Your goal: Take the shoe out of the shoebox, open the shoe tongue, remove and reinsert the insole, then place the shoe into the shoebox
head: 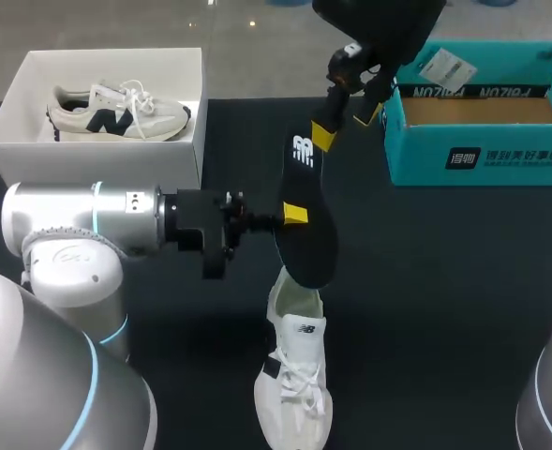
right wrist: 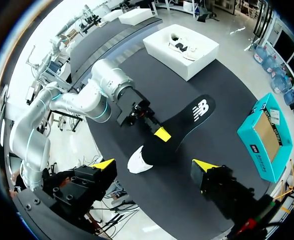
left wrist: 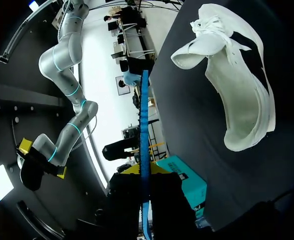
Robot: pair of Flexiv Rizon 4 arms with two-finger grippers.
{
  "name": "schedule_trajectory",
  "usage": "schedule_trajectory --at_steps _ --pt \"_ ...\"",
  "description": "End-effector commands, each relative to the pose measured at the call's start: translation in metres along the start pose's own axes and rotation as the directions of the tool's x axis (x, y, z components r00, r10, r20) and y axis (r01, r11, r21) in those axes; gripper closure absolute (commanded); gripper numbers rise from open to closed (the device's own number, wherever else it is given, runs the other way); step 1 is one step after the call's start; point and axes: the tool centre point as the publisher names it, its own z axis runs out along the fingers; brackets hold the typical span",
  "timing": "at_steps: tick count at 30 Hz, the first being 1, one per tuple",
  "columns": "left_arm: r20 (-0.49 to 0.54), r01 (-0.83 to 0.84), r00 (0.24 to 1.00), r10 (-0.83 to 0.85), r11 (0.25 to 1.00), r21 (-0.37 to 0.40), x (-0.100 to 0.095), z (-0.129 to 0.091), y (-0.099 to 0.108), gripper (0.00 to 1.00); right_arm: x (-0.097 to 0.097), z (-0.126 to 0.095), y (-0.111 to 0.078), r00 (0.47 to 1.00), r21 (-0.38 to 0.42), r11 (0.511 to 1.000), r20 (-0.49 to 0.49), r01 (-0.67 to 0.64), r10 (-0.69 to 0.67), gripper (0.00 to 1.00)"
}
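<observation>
While the left pincer [head: 292, 215] is clenched on the insole [head: 315, 246], one finger on each face near mid-length, the insole is held off the tabletop [head: 444, 309].
- Insole: black, white logo at the far end. Seen edge-on from the left wrist, running straight out between the fingers.
- White shoe [head: 294, 375]: on the tabletop near the robot, toe toward the robot, heel opening toward the insole. In the head view the insole's near end overlaps the heel. The left wrist view shows the two apart.
- Right pincer [head: 347, 125]: released, fingers spread wide with nothing between them, high over the tabletop near the insole's far end.
- White shoebox [head: 97, 159]: far left, open, with a second shoe [head: 116, 111], beige and navy, inside.
- Teal box [head: 482, 155]: far right, open.
</observation>
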Motion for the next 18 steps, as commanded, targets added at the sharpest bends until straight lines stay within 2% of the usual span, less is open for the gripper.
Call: schedule_trajectory --at_steps 1,2,3,4,5,7,8,10,11,12,13,14,16,17,18 --pt "-0.101 0.341 0.936 -0.337 0.94 0.024 -0.007 -0.001 -0.001 1.0 -0.001 0.0 0.001 1.0 0.003 1.0 0.001 -0.001 0.001 0.0" --pt "-0.1 0.408 0.91 -0.401 0.911 0.054 -0.011 -0.003 -0.001 1.0 -0.001 0.0 0.001 1.0 0.003 1.0 0.001 -0.001 0.001 0.0" --pt "-0.119 0.476 0.876 -0.468 0.878 0.046 -0.014 -0.005 -0.003 1.0 -0.001 0.0 0.001 1.0 0.003 1.0 0.001 -0.001 0.001 0.0" --pt "-0.187 0.541 0.831 -0.524 0.84 0.046 -0.016 -0.006 -0.004 1.0 -0.001 0.0 0.001 1.0 0.003 1.0 0.001 -0.001 0.001 0.0" --pt "-0.185 0.58 0.807 -0.561 0.812 0.063 -0.018 -0.008 -0.008 1.0 -0.001 0.0 0.001 1.0 0.003 1.0 0.001 -0.001 0.001 0.0" --pt "-0.209 0.645 0.753 -0.624 0.763 0.042 -0.022 -0.013 -0.015 1.0 -0.001 0.0 0.001 1.0 0.003 1.0 0.001 -0.001 0.001 0.0" --pt "-0.193 0.679 0.729 -0.657 0.731 0.073 -0.024 -0.016 -0.017 1.0 -0.001 0.0 0.001 1.0 0.003 1.0 0.001 -0.001 0.001 0.0" --pt "-0.218 0.722 0.681 -0.699 0.691 0.041 -0.025 -0.018 -0.019 1.0 -0.001 0.0 0.001 1.0 0.003 1.0 0.001 -0.001 0.001 0.0" --pt "-0.21 0.751 0.655 -0.726 0.657 0.07 -0.024 -0.02 -0.02 1.0 -0.001 0.0 0.001 1.0 0.003 1.0 0.001 -0.001 0.001 0.0" --pt "-0.227 0.772 0.628 -0.744 0.632 0.064 -0.025 -0.021 -0.02 1.0 -0.001 0.0 0.001 1.0 0.003 1.0 0.001 -0.001 0.001 0.0" --pt "-0.247 0.783 0.612 -0.752 0.62 0.049 -0.024 -0.021 -0.02 1.0 -0.001 0.0 0.001 1.0 0.003 1.0 0.001 -0.001 0.001 0.0" --pt "-0.231 0.801 0.594 -0.771 0.594 0.075 -0.024 -0.021 -0.02 1.0 -0.001 0.0 0.001 1.0 0.003 1.0 0.001 -0.001 0.001 0.0" --pt "-0.24 0.815 0.57 -0.785 0.578 0.046 -0.024 -0.022 -0.018 1.0 -0.001 0.0 0.001 1.0 0.003 1.0 0.001 -0.001 0.001 0.0" --pt "-0.251 0.824 0.562 -0.788 0.56 0.089 -0.024 -0.022 -0.018 1.0 -0.001 0.0 0.001 1.0 0.003 1.0 0.001 -0.001 0.001 0.0" --pt "-0.26 0.799 0.598 -0.758 0.588 0.123 -0.025 -0.022 -0.019 1.0 -0.001 0.0 0.001 1.0 0.003 1.0 0.001 -0.001 0.001 0.0"
